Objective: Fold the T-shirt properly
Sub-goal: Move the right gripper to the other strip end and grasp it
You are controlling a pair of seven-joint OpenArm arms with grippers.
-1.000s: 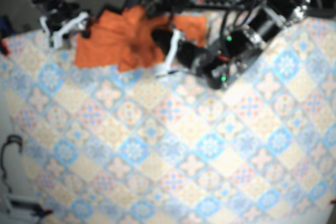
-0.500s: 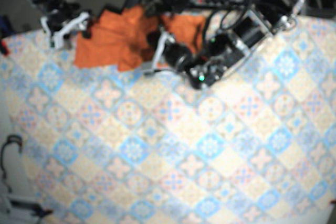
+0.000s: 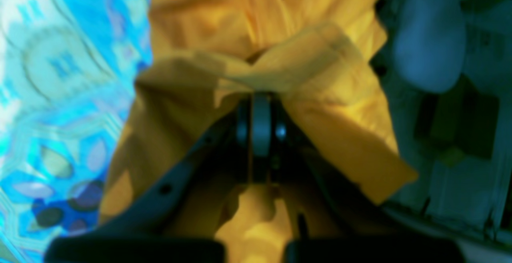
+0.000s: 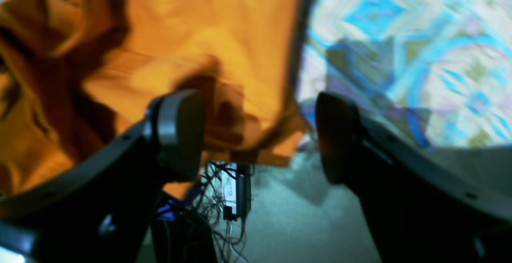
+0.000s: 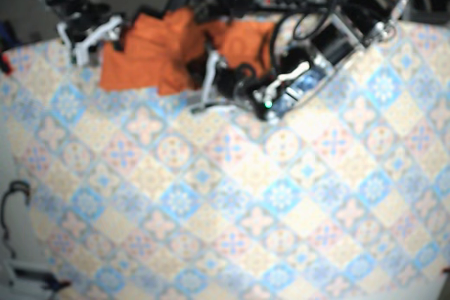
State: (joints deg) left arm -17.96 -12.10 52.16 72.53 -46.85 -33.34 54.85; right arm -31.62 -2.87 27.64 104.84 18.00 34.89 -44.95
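My left end effector (image 3: 262,105) pinches a bunched fold of the orange T-shirt (image 3: 320,67); my right end effector (image 4: 260,135) hangs spread over its edge.

T-shirt (image 5: 151,50) partly hidden under left arm (image 5: 320,50), tips of left gripper (image 3: 262,101) buried in cloth, all views blurred

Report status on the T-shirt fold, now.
Left gripper shut on T-shirt, fabric bunched at the jaws. Right gripper open at a shirt edge. Shirt crumpled, not folded. No obstruction visible.
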